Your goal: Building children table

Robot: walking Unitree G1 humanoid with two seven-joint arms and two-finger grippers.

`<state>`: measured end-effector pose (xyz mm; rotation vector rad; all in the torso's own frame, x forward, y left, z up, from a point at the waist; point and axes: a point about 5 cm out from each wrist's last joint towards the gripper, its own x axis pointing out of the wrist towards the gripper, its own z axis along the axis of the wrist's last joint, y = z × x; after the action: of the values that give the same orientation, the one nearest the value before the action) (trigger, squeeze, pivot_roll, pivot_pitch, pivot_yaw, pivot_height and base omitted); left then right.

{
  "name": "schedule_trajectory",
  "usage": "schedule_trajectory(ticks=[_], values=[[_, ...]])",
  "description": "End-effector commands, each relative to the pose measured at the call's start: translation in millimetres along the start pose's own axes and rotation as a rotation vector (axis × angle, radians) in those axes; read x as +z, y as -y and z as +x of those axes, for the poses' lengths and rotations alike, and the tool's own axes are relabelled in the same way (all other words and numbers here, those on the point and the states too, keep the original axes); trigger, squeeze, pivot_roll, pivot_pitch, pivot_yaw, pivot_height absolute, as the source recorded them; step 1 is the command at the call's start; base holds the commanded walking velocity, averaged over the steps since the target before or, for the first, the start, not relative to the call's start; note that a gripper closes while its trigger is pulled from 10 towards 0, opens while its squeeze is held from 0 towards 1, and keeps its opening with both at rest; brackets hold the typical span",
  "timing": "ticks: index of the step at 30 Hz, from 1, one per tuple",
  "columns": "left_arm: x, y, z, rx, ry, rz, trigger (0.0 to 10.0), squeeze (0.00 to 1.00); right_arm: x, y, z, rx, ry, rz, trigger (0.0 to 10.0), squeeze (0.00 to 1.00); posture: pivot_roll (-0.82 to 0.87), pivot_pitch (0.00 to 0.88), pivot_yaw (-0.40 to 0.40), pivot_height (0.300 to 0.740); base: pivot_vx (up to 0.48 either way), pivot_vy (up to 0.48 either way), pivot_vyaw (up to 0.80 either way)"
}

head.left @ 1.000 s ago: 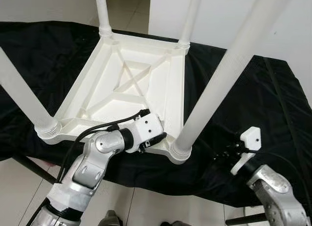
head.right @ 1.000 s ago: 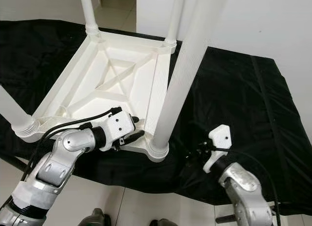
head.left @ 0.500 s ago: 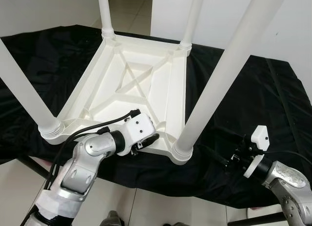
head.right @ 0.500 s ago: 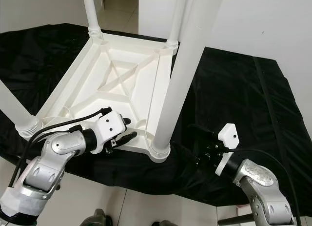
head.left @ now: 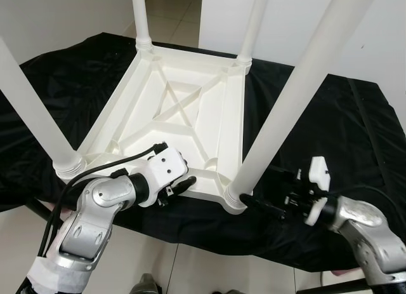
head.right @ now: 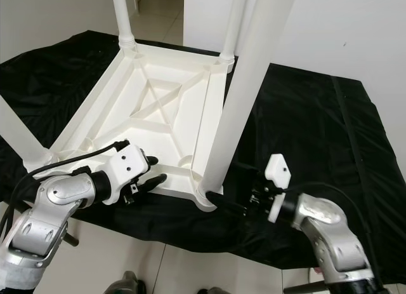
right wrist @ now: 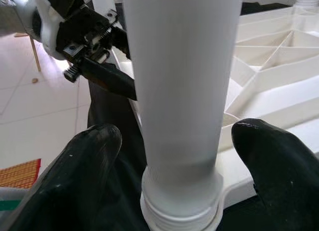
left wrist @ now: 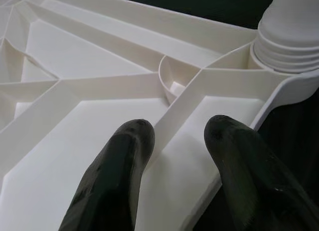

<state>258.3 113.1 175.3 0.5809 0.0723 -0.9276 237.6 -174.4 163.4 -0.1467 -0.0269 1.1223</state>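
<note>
The white plastic children's table (head.left: 184, 113) lies upside down on a black cloth (head.left: 330, 135), four round white legs pointing up; the left gripper (left wrist: 174, 156) sits at the table's near edge, fingers parted astride a rib of its underside, gripping nothing; the right gripper (right wrist: 172, 156), spread wide, flanks the near right leg (head.left: 288, 103) just above its socket, not touching it.

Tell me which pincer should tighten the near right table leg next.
Right. The right pincer is open with its fingers either side of the near right leg, close above its base. The left pincer is open over a rib of the upturned tabletop, away from that leg.
</note>
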Motion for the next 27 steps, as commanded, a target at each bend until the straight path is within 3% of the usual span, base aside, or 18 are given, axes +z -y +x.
schedule_trajectory(ticks=[1,7,8,9,10,11,12,13,14,19,25,27], values=[[2.2,7.3,-1.9,-0.018,0.008,-0.029,10.0,0.00,-4.7,3.2,10.9,-0.007,0.009,-0.019,10.0,0.00,0.19,0.073,-0.067,0.740,0.000,0.000,0.00],[0.6,13.0,-1.7,-0.026,0.019,-0.099,10.0,0.00,-12.2,5.8,25.3,-0.029,0.029,0.004,10.0,0.00,0.20,0.072,-0.075,0.740,0.000,0.000,0.00],[1.7,15.7,-0.1,-0.025,0.042,-0.146,10.0,0.00,-13.9,7.7,27.5,-0.045,0.032,0.015,9.3,0.00,0.20,0.070,-0.080,0.740,0.000,0.000,0.00],[2.6,18.0,1.6,-0.021,0.059,-0.189,10.0,0.00,-15.0,10.2,29.1,-0.065,0.036,0.018,7.6,0.00,0.20,0.069,-0.081,0.740,0.000,0.000,0.00],[2.6,18.0,1.6,-0.021,0.059,-0.189,10.0,0.00,-15.0,10.2,29.1,-0.065,0.036,0.018,7.6,0.00,0.20,0.069,-0.081,0.740,0.000,0.000,0.00],[2.1,21.2,4.3,-0.017,0.062,-0.213,10.0,0.00,-15.4,12.9,30.4,-0.088,0.046,0.035,3.3,0.00,0.20,0.065,-0.083,0.740,0.000,0.000,0.00],[2.2,24.0,6.6,-0.012,0.063,-0.231,10.0,0.00,-15.5,16.4,31.3,-0.119,0.055,0.042,1.4,0.00,0.20,0.066,-0.083,0.740,0.000,0.000,0.00],[2.2,24.0,6.6,-0.012,0.063,-0.231,10.0,0.00,-15.5,16.4,31.3,-0.119,0.055,0.042,1.4,0.00,0.20,0.066,-0.083,0.740,0.000,0.000,0.00],[2.8,25.8,8.6,-0.002,0.067,-0.247,10.0,0.00,-15.5,19.0,31.1,-0.142,0.062,0.047,0.0,0.00,0.19,0.063,-0.082,0.740,0.000,0.000,0.00],[7.4,25.2,14.4,0.058,0.090,-0.301,10.0,0.00,-17.9,31.3,26.9,-0.255,0.081,0.047,0.0,0.00,0.18,0.062,-0.084,0.740,0.000,0.000,0.00],[9.2,23.1,17.4,0.083,0.103,-0.315,10.0,0.00,-21.0,32.8,25.3,-0.290,0.081,0.061,0.0,0.00,0.18,0.063,-0.088,0.740,0.000,0.000,0.00],[10.3,20.1,19.7,0.088,0.132,-0.347,10.0,0.00,-23.3,34.7,23.8,-0.351,0.076,0.071,0.0,0.00,0.16,0.073,-0.099,0.740,0.000,0.000,0.00]])
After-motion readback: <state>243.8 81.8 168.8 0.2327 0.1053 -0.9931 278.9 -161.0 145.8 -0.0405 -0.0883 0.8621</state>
